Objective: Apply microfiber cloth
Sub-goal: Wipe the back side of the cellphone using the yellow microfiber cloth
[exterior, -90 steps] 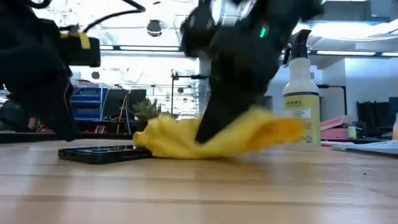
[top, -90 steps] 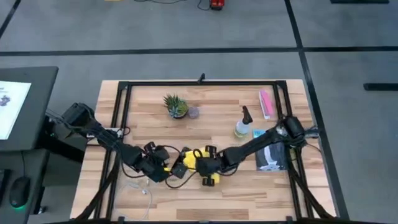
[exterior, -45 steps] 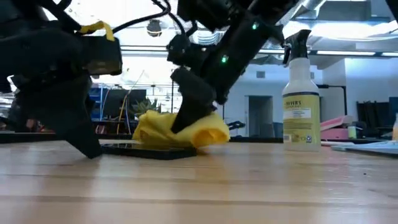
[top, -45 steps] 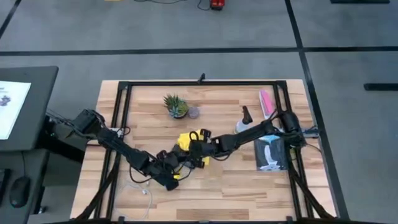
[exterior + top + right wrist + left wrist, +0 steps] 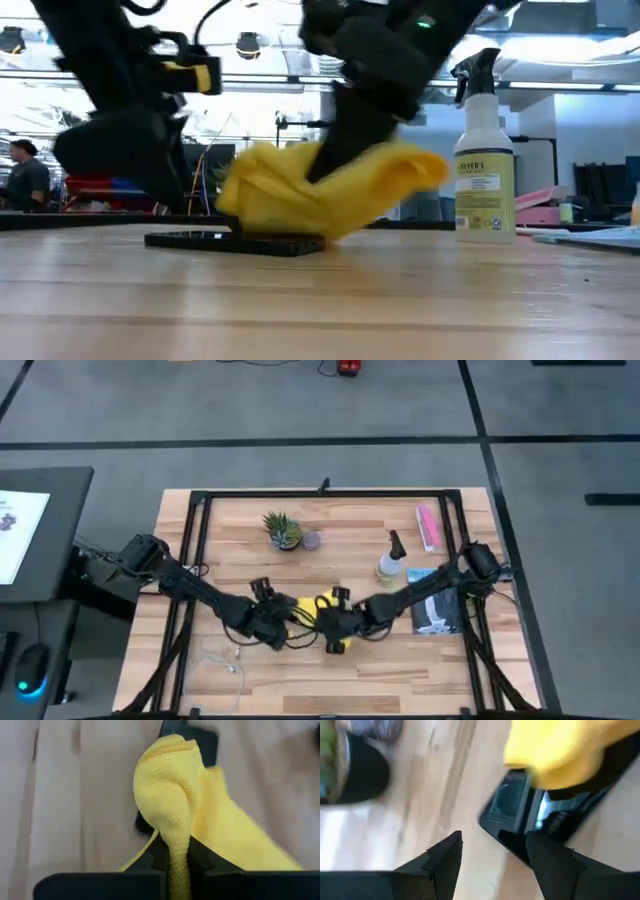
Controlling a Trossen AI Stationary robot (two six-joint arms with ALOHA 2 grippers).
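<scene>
My right gripper (image 5: 178,862) has dragged the microfiber cloth (image 5: 320,190) back over the smartphone (image 5: 235,241) near the table's middle, jaws clamped on a soft, light fold; left gripper (image 5: 492,865) gapes beside.

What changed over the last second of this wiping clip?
The right hand, shut on the yellow cloth, swept it toward the plant and back across the phone. The left hand, open, shifted beside the phone. Spray bottle and pink packet stayed put.
</scene>
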